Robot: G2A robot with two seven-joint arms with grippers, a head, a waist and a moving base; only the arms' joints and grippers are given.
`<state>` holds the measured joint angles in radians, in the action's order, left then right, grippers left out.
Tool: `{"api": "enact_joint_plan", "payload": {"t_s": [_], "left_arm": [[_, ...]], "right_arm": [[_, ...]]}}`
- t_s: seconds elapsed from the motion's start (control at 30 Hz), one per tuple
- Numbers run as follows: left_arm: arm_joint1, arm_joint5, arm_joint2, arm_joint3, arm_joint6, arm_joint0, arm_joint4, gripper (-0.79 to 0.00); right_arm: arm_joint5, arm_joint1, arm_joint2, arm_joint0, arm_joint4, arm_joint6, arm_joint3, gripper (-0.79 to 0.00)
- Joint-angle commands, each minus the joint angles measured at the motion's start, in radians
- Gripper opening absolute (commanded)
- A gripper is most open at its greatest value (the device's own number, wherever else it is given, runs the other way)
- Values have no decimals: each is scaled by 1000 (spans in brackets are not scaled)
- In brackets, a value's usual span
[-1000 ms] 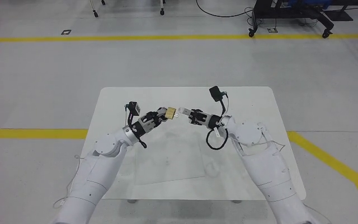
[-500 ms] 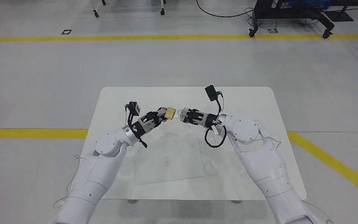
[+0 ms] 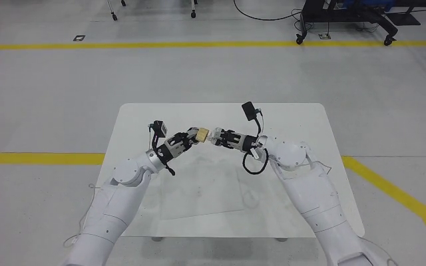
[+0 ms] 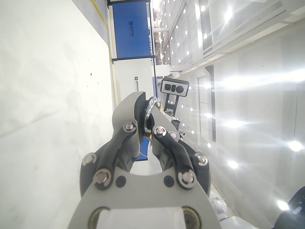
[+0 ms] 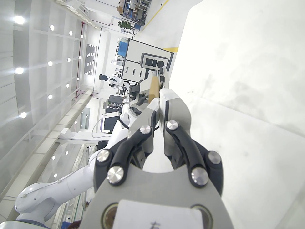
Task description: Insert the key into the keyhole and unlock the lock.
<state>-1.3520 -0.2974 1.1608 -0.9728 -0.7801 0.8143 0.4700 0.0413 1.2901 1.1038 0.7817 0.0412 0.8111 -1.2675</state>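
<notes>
Above the middle of the white table point(image 3: 293, 123), my left gripper point(image 3: 194, 136) is shut on a brass padlock point(image 3: 201, 134). In the left wrist view the lock's steel shackle point(image 4: 149, 114) sits between the fingers of the left gripper point(image 4: 146, 110). My right gripper point(image 3: 217, 138) faces it from the other side, shut on a small pale key point(image 3: 211, 137) whose tip meets the lock's end. In the right wrist view the right gripper point(image 5: 159, 102) has its fingers pressed together, and the brass lock point(image 5: 153, 86) lies just beyond them. The key's blade is hidden.
A thin transparent sheet point(image 3: 200, 189) lies flat on the table's near half. Both arms hang over the table's middle with bare tabletop around them. A yellow floor line point(image 3: 53, 158) runs past the table's sides.
My right gripper has moved left toward the lock and closed on the key. The left arm and the lock have stayed still.
</notes>
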Motion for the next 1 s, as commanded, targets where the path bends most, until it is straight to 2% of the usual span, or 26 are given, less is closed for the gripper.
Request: {"api": "enact_joint_plan", "payload": {"t_s": [0.0,0.27,0.3,0.33,0.37,0.4,0.67,0.73,0.77,0.8,0.97], "left_arm": [[0,0,0,0,0,0,0,-785],[0,0,0,0,0,0,0,-785],[0,0,0,0,0,0,0,-785],[0,0,0,0,0,0,0,-785],[0,0,0,0,0,0,0,-785],[1,0,2,-6,13,4,-7,-785],[12,30,43,-100,143,54,-61,-785],[13,48,43,-115,157,58,-73,-785],[13,53,40,-122,165,60,-81,-785],[12,56,36,-128,172,63,-83,-785],[5,59,6,-141,193,66,-109,-785]], "right_arm": [[0,0,0,-1,5,0,5,-785],[-4,0,-2,-4,9,4,11,-785],[-4,0,-2,-4,9,4,11,-683],[-4,0,-2,-4,9,4,11,-443],[-4,0,-2,-4,9,4,11,-83],[-4,0,-2,-4,9,4,11,0],[38,-6,32,36,43,-12,-32,0],[38,-9,37,45,45,-8,-46,-274],[36,-9,37,49,50,-3,-52,-382],[32,-9,35,50,55,3,-55,-419],[17,-2,6,31,74,20,-39,-456]]}}
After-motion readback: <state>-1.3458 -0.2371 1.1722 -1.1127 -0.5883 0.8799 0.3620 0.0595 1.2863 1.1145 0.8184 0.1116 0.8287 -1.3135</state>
